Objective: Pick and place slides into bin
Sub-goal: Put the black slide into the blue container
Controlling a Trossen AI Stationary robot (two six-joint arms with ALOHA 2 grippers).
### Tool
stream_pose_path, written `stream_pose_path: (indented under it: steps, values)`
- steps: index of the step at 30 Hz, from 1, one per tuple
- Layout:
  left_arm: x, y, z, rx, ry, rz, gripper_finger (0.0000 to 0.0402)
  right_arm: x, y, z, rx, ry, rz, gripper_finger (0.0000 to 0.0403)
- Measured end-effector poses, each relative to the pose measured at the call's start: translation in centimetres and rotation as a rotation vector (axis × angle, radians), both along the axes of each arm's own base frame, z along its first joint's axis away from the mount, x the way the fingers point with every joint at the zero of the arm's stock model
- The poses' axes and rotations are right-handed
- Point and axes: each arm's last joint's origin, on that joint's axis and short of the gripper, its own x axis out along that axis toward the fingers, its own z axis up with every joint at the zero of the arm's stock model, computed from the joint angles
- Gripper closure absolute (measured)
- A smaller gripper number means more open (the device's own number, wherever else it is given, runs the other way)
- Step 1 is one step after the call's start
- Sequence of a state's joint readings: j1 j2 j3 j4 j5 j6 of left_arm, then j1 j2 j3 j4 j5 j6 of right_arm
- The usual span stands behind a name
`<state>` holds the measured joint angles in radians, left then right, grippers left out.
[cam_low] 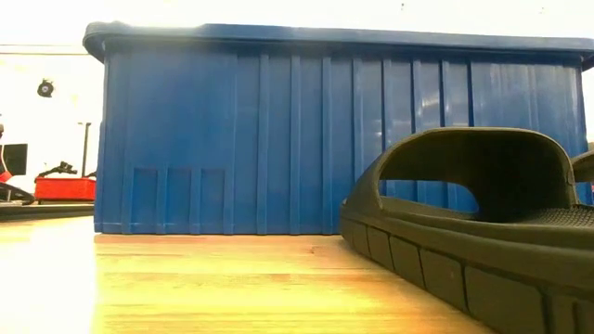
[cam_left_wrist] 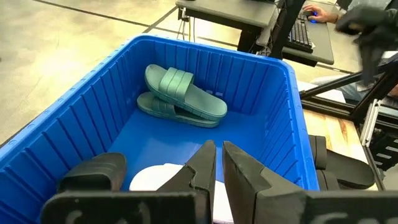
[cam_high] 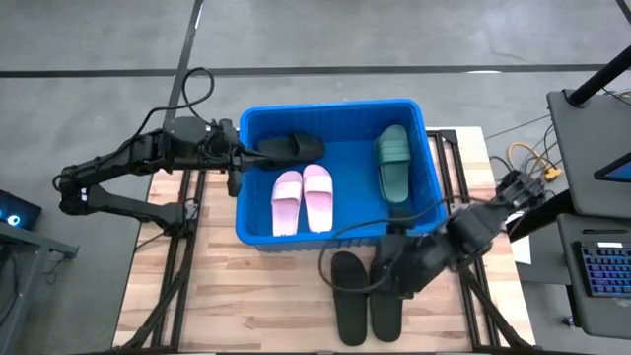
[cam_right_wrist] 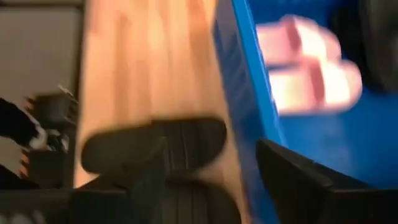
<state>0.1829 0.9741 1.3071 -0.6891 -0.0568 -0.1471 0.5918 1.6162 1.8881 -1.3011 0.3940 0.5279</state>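
Black slides (cam_high: 367, 296) on table at 6 o'clock of bin (cam_high: 248, 187) | right gripper (cam_high: 386, 278) spread over them | left gripper (cam_high: 240, 158) pinched shut, empty, at bin's 9 o'clock rim.

No writing, label, brand, number or sign can be read in any of the views. The ribbed walls of the large bright blue plastic bin (cam_high: 335, 177) are plain, and the rubber slides show no legible mark: neither the pale pink pair (cam_high: 303, 199), nor the dark green pair (cam_left_wrist: 180, 98), nor the black ones on the wooden table (cam_high: 367, 296). The dark keyboard (cam_high: 603, 268) on the side desk is too small for its keys to be read.
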Motion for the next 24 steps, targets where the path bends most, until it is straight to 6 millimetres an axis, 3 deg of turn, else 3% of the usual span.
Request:
stream_pose_path:
  steps: [7, 10, 24]
  values:
    - [0.3, 0.1, -0.2, -0.003, 0.009, 0.000, 0.0388, 0.1, 0.7, -3.8, 0.003, 0.329, -0.218, 0.0106]
    - [0.5, 0.1, -0.2, -0.004, 0.014, 0.001, 0.0388, 0.6, 1.5, -5.1, 0.041, 0.384, -0.230, 0.0094]
    - [1.3, 0.2, -0.3, 0.001, 0.010, -0.002, 0.0388, 0.6, 4.6, -10.5, -0.040, 0.521, -0.170, 0.0123]
